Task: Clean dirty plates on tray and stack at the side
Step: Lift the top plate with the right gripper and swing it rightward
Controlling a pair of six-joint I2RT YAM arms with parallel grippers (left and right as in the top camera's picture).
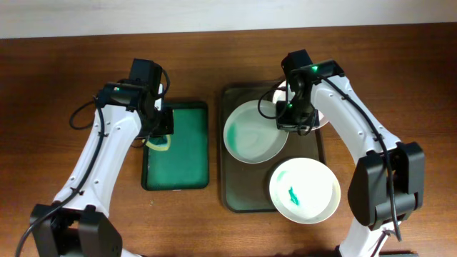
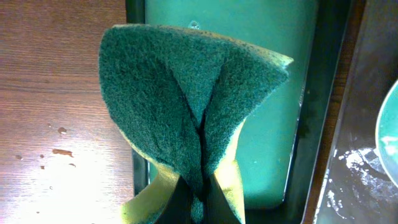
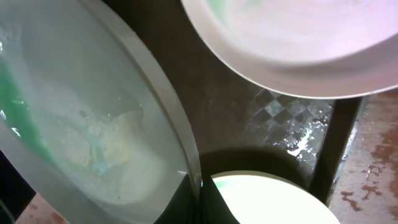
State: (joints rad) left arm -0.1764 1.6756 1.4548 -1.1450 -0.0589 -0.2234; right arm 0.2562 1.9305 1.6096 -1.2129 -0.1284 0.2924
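Three white plates are on the dark tray point(image 1: 239, 194). The middle plate point(image 1: 251, 133), its inside wet and tinted faint teal, has its right rim pinched by my right gripper point(image 1: 290, 118), which is shut on it. In the right wrist view that plate point(image 3: 93, 124) fills the left side, and the gripper point(image 3: 199, 202) holds its edge. A second plate point(image 1: 323, 114) lies partly hidden under the right arm. The front plate point(image 1: 305, 190) carries a teal smear. My left gripper point(image 2: 198, 202) is shut on a folded green and yellow sponge point(image 2: 186, 99) above the green tray point(image 1: 178, 168).
The green tray point(image 2: 267, 124) lies directly left of the dark tray point(image 2: 367, 124), and their rims are close together. Water droplets and wet patches mark the dark tray floor point(image 3: 280, 124). Brown wooden table point(image 1: 57, 78) surrounds both trays.
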